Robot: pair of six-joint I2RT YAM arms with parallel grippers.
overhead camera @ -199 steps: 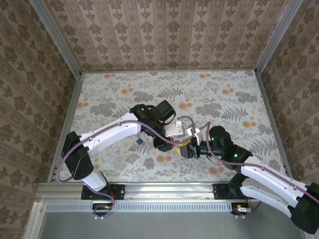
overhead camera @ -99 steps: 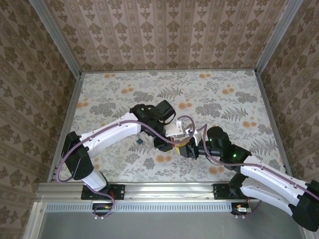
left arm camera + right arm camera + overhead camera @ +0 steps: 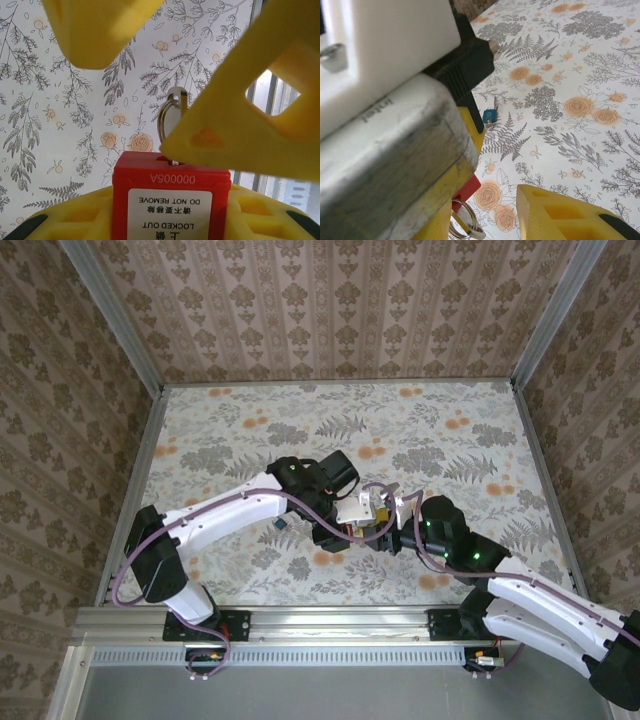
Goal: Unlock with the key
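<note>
Grip on padlock (image 3: pixel 170 186) set, key (image 3: pixel 489 116) in keyhole.
Red body of the padlock sits clamped in the left gripper (image 3: pixel 170 220), with the keyhole end pointing away from its wrist camera. Fingers of the right gripper (image 3: pixel 142 87) are spread apart and hold nothing; one is by the padlock's keyhole end beside the key, the other stands clear. The key sits in the padlock, between the two grippers. Keyhole not visible. Likely best move: the right gripper closes again on the key in the padlock and turns it. The left gripper holds steady and presents the keyhole end. Risk: the tiny key slips or tilts in the pinch.
</note>
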